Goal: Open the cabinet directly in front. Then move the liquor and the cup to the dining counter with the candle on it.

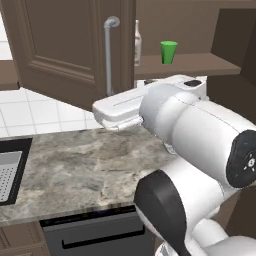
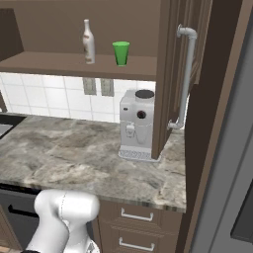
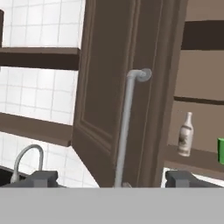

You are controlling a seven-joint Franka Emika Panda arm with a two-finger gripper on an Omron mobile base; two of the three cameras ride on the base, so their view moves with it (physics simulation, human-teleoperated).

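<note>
Both cabinet point(image 2: 170, 74) doors open; liquor point(image 2: 88, 42) upright w/ neck up, beside cup point(image 2: 121, 53).

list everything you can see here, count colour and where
cabinet: one, dark brown, on the wall above the counter, both doors swung open, long silver bar handles
liquor: one bottle, pale with brownish label, upright on the cabinet shelf, left of the cup
cup: one, bright green, upright on the same shelf, apart from the bottle
coffee machine: one, white with a black top, on the counter under the shelf
counter: one, grey-brown marbled stone
sink: one, black, set in the counter at left
faucet: one, silver, curved
drawers: brown, short silver handles, below the counter
gripper: one, dark fingertips spread either side of the left door's handle, open
</note>
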